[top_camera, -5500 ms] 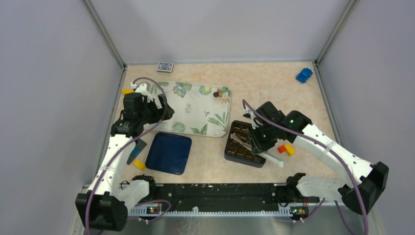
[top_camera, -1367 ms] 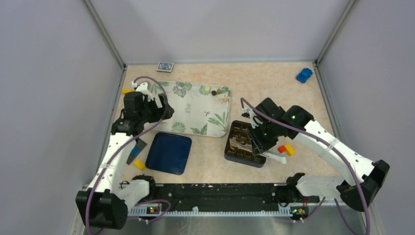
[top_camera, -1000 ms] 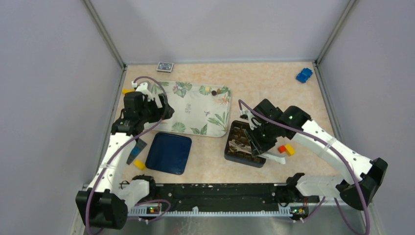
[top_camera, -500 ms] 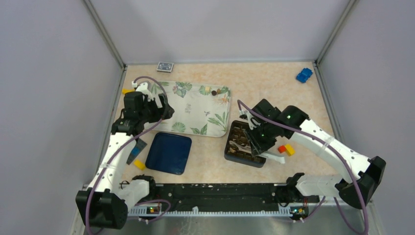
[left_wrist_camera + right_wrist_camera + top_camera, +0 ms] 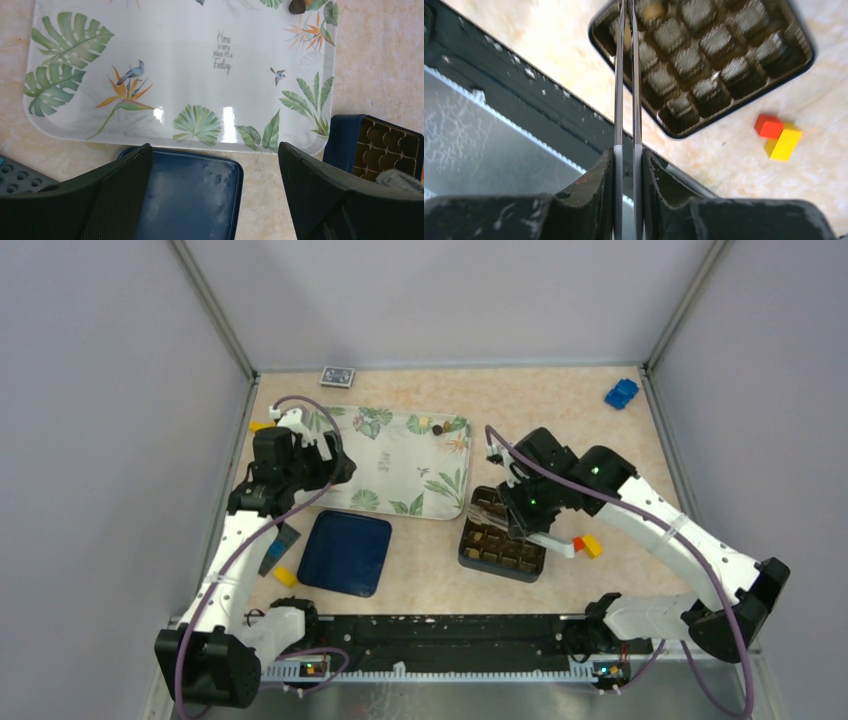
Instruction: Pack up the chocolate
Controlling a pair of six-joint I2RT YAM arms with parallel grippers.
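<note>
My right gripper (image 5: 527,518) is shut on a pair of thin metal tongs (image 5: 626,90), whose blades reach over the dark gridded box (image 5: 744,100). The blades stand close together, and their tips run out of the top of the right wrist view. A tan chocolate (image 5: 654,9) lies in a cell beside them. More tan pieces (image 5: 483,534) show in the box (image 5: 468,558) from above. Three chocolates (image 5: 437,427) rest on the floral tray (image 5: 395,475), one of them a dark piece (image 5: 298,6) at the tray's corner. My left gripper (image 5: 335,472) hangs open over the tray's near edge (image 5: 215,150), holding nothing.
A dark blue lid (image 5: 345,552) lies in front of the tray. Red and yellow blocks (image 5: 586,544) sit right of the box. A blue toy (image 5: 621,393) is at the back right, and a small card (image 5: 338,376) lies by the back wall. A yellow block (image 5: 285,576) lies near the left arm.
My right gripper has risen a little over the box. The tongs' blades have come closer together. The left arm has not moved.
</note>
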